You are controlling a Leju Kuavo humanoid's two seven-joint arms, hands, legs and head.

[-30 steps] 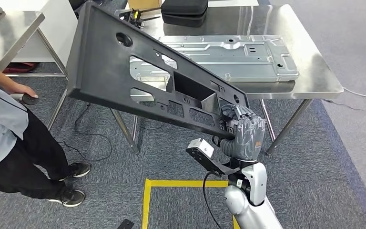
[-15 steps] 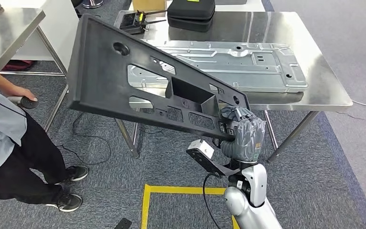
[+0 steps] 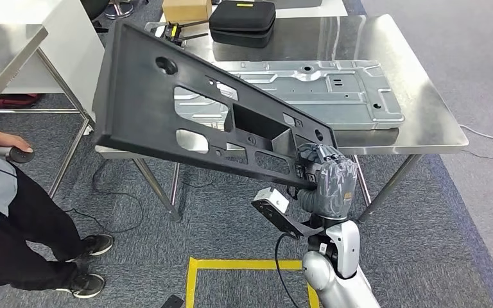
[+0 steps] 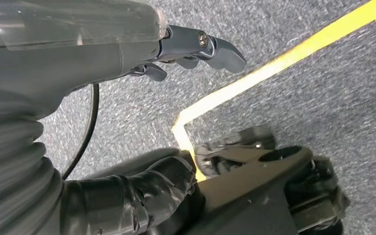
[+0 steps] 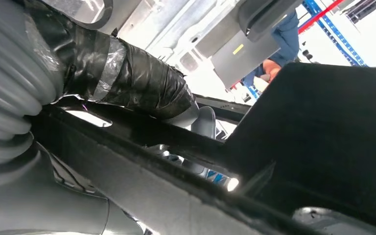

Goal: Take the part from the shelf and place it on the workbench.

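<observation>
No lettering, numbers or brand marks are reading clearly anywhere; a yellow tag on the black case (image 3: 242,19) is showing too small to make out.

A factory-style workshop or robot test area: a steel workbench (image 3: 423,122) stands on grey carpet tiles (image 3: 462,231), with yellow floor tape (image 3: 231,264) marking a bay in front of it. On the workbench lie a stamped metal panel (image 3: 334,86) and a black zip case (image 3: 242,19), with a cardboard box (image 3: 186,9) on a white table behind; another steel table (image 3: 6,54) stands beside the workbench.
</observation>
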